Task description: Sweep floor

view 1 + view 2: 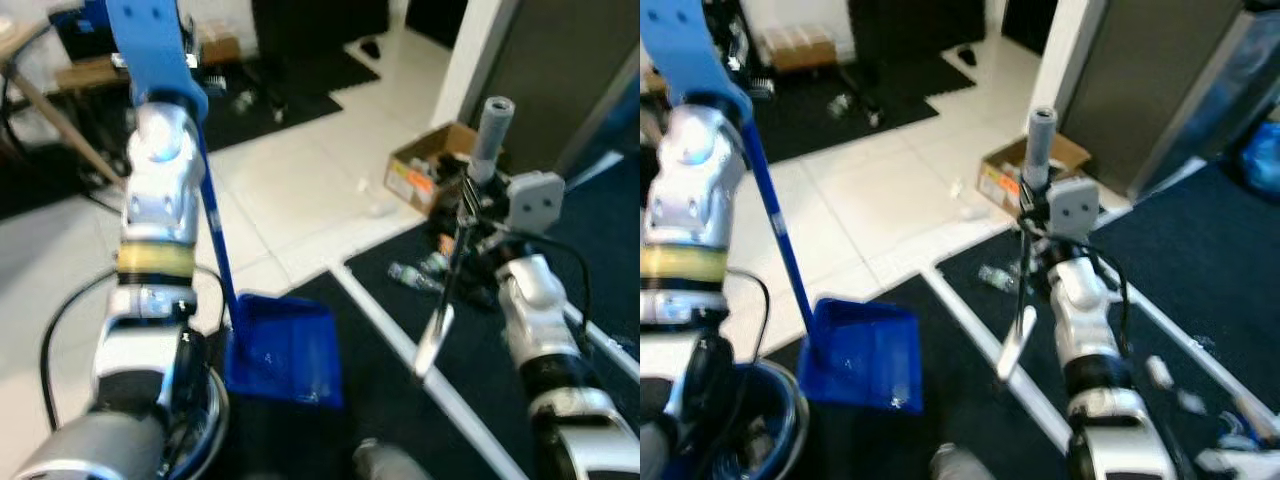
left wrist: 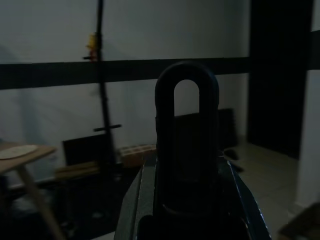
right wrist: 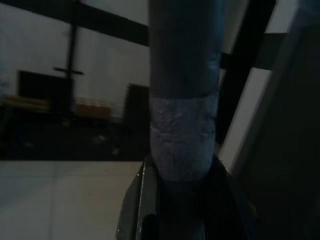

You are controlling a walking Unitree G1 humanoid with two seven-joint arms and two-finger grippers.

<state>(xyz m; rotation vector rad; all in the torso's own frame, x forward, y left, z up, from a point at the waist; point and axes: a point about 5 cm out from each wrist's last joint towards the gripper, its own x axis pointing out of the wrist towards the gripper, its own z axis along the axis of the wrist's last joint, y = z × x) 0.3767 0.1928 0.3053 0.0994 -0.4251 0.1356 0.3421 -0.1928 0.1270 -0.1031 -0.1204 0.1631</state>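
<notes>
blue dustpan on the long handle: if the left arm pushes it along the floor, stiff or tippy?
Likely stiff: the dustpan looks like moulded plastic with upright walls. Probably light, so it may skid rather than dig in. Its long blue handle rises high to the left claw, so sideways pushes could tip it.

Head views were evenly bright and softly blurred, white floor tiles washed pale with mild glare, arms smeared at the edges, both wrist views were dim and murky, near handles out of focus, grey walls faintly lit

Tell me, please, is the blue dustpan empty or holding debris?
Apparently empty: the blue dustpan shows bare blue inside; tiny specks cannot be ruled out.
</notes>
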